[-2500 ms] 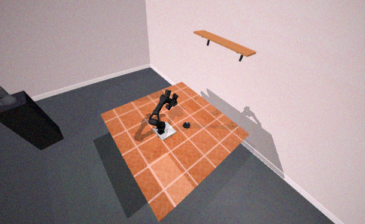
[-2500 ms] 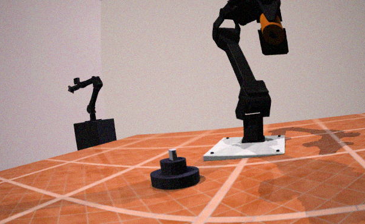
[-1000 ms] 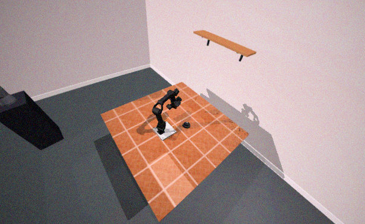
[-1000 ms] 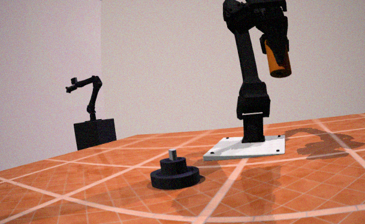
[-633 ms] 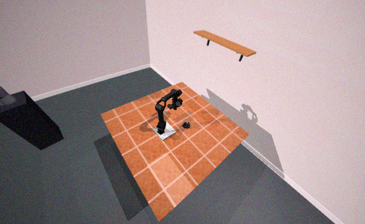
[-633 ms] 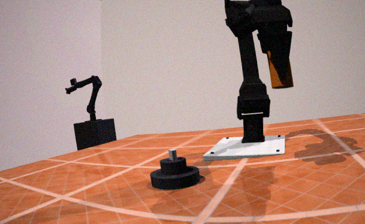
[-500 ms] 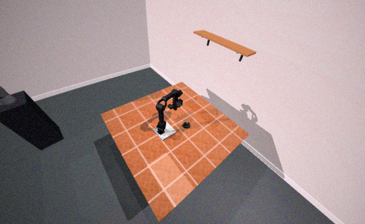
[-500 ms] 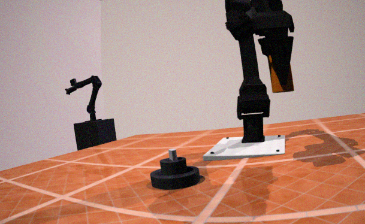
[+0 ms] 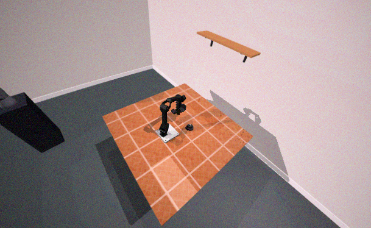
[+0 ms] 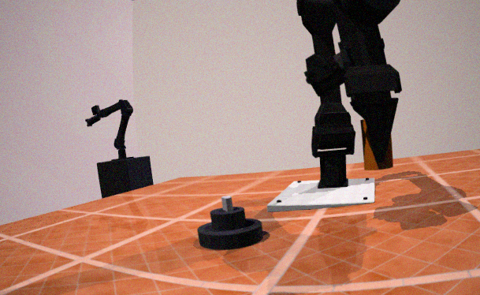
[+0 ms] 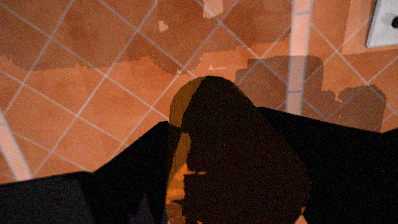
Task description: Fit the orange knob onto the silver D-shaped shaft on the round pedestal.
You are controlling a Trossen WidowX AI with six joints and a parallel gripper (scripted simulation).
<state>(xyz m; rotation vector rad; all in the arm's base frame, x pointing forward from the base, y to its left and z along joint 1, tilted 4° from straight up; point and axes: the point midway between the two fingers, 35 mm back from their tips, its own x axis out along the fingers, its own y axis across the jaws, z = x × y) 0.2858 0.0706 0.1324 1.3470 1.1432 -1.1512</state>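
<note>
Orange tiles with pale grout lines covered the worktop (image 10: pixel 135 252) I was watching, and my arm (image 10: pixel 333 130) stood on its white base plate (image 10: pixel 289 203) bolted to those tiles. From the exterior camera I saw the tool (image 10: pixel 375 130) pointing downward, hanging above the tiles beside the arm's lower column, and it was clamped on the orange knob (image 10: pixel 366 146), which showed as an upright orange cylinder partly covered by the dark fingers (image 10: pixel 376 118). The knob's lower end appeared to hang just clear of the worktop, though I could not tell for certain from that angle. On the wrist camera the knob (image 11: pixel 181 100) sat mostly in shadow between the two black fingers, with only a lit orange sliver along its left edge, and I could not see its hole. The round black pedestal (image 10: pixel 230 233) rested on the tiles in front of the base plate and well apart from the tool, stepped in two tiers, with the short silver shaft (image 10: pixel 226 203) standing upright and bare at its top. From the top camera the arm (image 9: pixel 164 113) was folded over with the tool (image 9: pixel 178 110) low, and the pedestal (image 9: pixel 189 127) lay near the plate (image 9: pixel 172 136). Farther off, a second dark arm (image 10: pixel 113 118) stood on a black box (image 10: pixel 124 175) by the wall, and a wooden shelf (image 9: pixel 228 44) hung on the wall.
</note>
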